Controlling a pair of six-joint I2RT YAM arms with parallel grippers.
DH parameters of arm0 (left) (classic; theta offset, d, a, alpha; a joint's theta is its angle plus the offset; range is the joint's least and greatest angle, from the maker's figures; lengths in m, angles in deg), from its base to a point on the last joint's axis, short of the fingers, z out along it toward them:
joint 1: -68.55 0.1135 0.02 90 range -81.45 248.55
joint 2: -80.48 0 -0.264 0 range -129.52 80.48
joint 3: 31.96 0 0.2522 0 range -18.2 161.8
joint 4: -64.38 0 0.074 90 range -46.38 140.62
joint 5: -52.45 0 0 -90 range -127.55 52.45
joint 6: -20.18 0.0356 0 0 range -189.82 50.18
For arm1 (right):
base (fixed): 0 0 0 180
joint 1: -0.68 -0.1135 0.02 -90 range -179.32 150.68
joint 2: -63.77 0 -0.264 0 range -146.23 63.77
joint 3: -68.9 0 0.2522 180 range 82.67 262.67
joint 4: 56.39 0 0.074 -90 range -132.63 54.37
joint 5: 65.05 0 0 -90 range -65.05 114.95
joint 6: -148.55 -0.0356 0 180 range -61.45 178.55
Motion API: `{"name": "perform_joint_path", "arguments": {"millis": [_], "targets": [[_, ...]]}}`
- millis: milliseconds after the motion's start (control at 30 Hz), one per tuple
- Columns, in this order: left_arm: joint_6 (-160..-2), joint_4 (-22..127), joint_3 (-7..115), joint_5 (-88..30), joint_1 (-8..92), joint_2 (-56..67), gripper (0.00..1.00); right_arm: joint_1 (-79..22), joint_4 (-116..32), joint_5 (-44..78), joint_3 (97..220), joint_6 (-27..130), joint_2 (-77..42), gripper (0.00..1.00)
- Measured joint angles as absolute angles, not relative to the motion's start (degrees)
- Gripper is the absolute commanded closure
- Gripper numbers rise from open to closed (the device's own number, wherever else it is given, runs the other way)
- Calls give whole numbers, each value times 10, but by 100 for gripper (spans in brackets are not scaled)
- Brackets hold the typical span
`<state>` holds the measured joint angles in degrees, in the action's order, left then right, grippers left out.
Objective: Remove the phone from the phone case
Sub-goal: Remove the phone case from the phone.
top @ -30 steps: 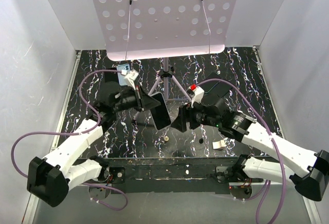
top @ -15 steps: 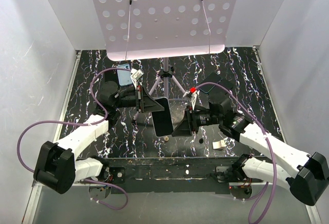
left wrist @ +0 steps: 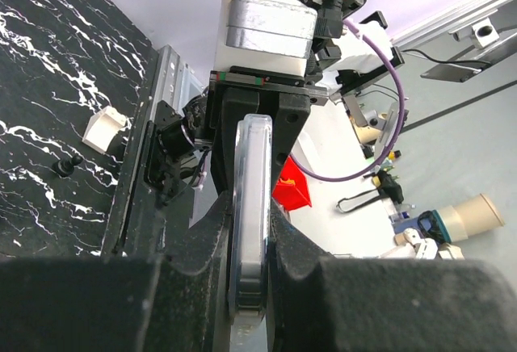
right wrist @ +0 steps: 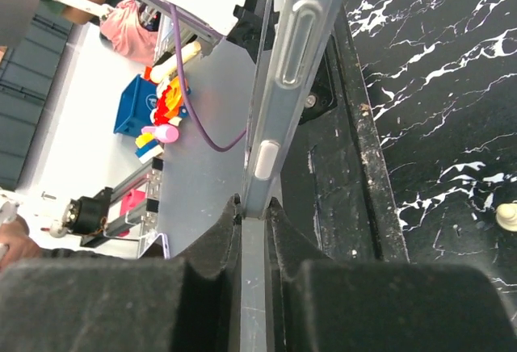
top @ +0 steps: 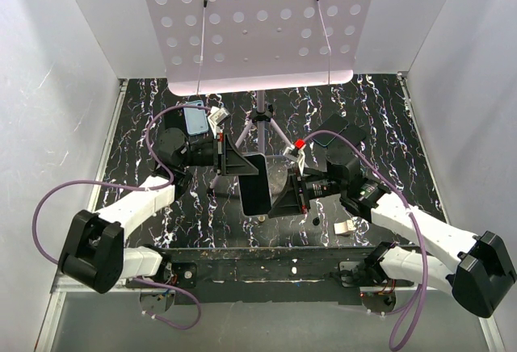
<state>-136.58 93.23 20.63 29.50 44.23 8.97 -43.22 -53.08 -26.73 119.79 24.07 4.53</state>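
The phone (top: 255,186), a black slab, hangs edge-up above the middle of the table between both arms. Its pale blue phone case (left wrist: 252,166) runs along its edge in the left wrist view, and the case (right wrist: 284,77) shows side button bumps in the right wrist view. My left gripper (top: 240,166) comes from the left and is shut across the cased phone, one pad on each face (left wrist: 249,235). My right gripper (top: 284,197) comes from the right, its jaws shut on the case's narrow edge (right wrist: 253,207).
A small tripod (top: 262,118) and a white perforated board (top: 250,21) stand behind the arms. A small white block (top: 345,226), a pale peg (top: 262,216) and a black knob (top: 315,220) lie near the front edge. A light blue rectangle (top: 194,118) shows by the left wrist.
My right gripper has moved in from the right and shut on the cased phone's edge. The left gripper kept its grip and turned the phone more upright.
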Motion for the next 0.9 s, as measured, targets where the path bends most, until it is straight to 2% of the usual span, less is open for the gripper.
{"name": "perform_joint_path", "arguments": {"millis": [300, 433, 600, 700, 900], "targets": [[-1455, 1059, 206, 327, 444, 43, 100, -451, -531, -253, 1201, 296, 51, 99], [-1534, 1160, 197, 353, 444, 24, 100, -519, -445, -181, 1251, 379, 53, 99], [-1640, 1253, 193, 350, 445, 9, 100, -588, -338, -98, 1352, 468, -1, 99], [-1681, 1257, 177, 332, 443, 1, 100, -613, -333, -13, 1377, 516, -20, 99], [-1710, 1256, 162, 300, 446, -1, 100, -636, -322, 242, 1383, 526, -23, 99]]}}
